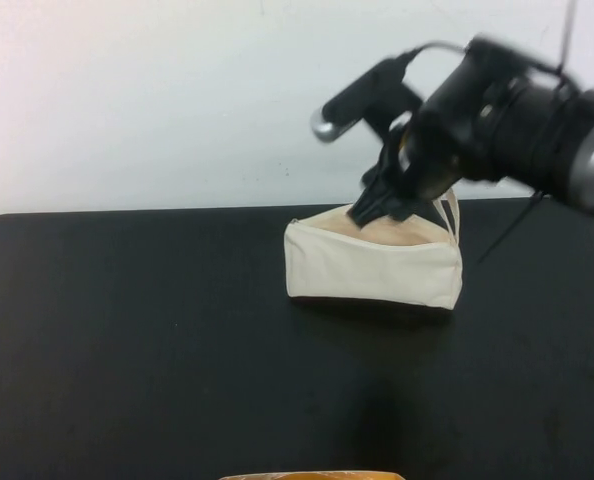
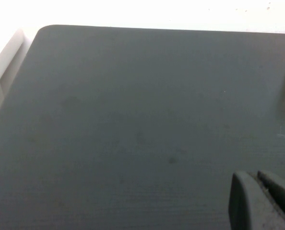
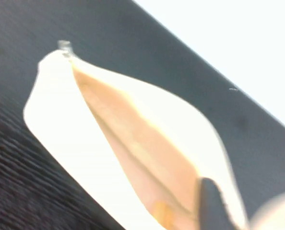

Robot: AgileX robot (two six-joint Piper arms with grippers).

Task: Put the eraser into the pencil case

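One pencil case (image 1: 373,268) sits unzipped on the tabletop (image 1: 127,350). The right tool (image 1: 380,208) is above its opening, grip unclear. The left tool (image 2: 262,201) rests at the near left, grip unclear.

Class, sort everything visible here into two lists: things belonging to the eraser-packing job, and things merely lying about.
Job:
- pencil case, unzipped
- right tool, above the case's opening

Lying about:
- left tool, parked above bare table
- orange-edged object at the near edge

Eraser: not visible.

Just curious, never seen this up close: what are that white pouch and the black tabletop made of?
The pencil case looks like matte cream canvas with a beige lining, slumping softly. The table seems a dull black mat, faintly textured. The right gripper is above the pouch's open top; the left gripper hovers over bare mat.
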